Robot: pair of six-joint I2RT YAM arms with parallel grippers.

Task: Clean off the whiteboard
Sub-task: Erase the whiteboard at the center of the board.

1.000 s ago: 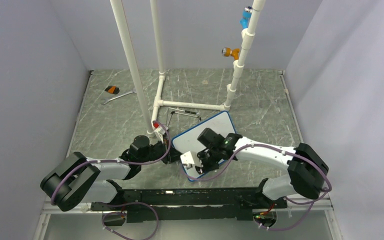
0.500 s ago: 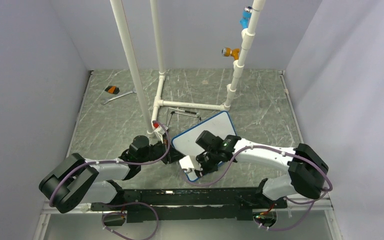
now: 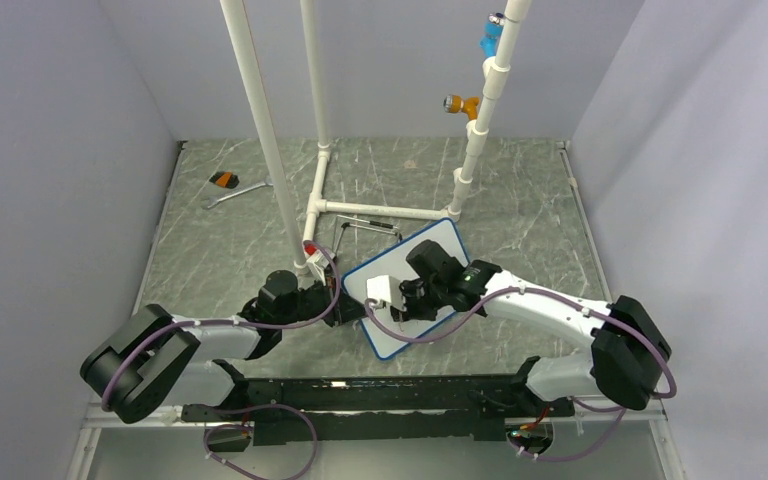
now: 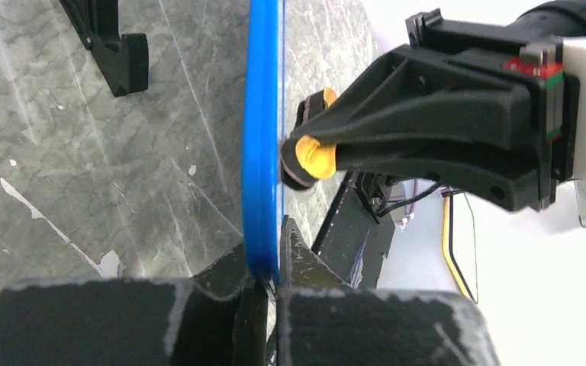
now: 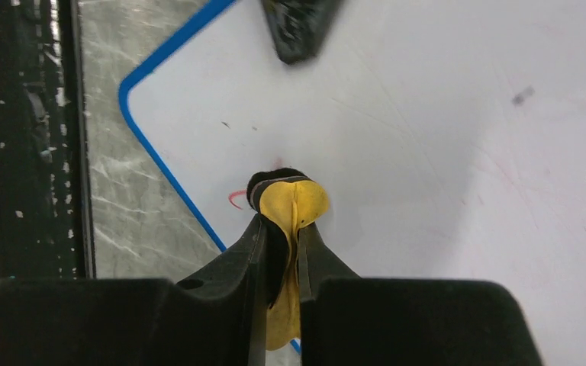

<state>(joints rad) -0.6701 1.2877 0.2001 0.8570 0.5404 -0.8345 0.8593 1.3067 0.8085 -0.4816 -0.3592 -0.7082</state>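
The whiteboard [image 3: 432, 240], white with a thin blue frame, lies tilted in the middle of the table. My left gripper [image 3: 344, 303] is shut on its left edge; in the left wrist view the blue frame [image 4: 262, 145] runs edge-on into the left gripper [image 4: 272, 284]. My right gripper [image 3: 400, 303] is shut on a yellow and black eraser pad [image 5: 290, 200] and presses it against the whiteboard face [image 5: 442, 114]. A short red mark [image 5: 236, 199] sits just left of the pad. Faint pinkish smears remain on the right of the face.
A white pipe frame [image 3: 320, 205] stands behind the board, with a thin black rod [image 3: 365, 224] at its foot. A silver wrench and a separate orange and black thing lie at the back left. The black base rail [image 3: 380, 386] runs along the near edge.
My right gripper has slid the eraser pad from the board's near corner up toward its left middle. The board has turned slightly. The left gripper keeps its hold.
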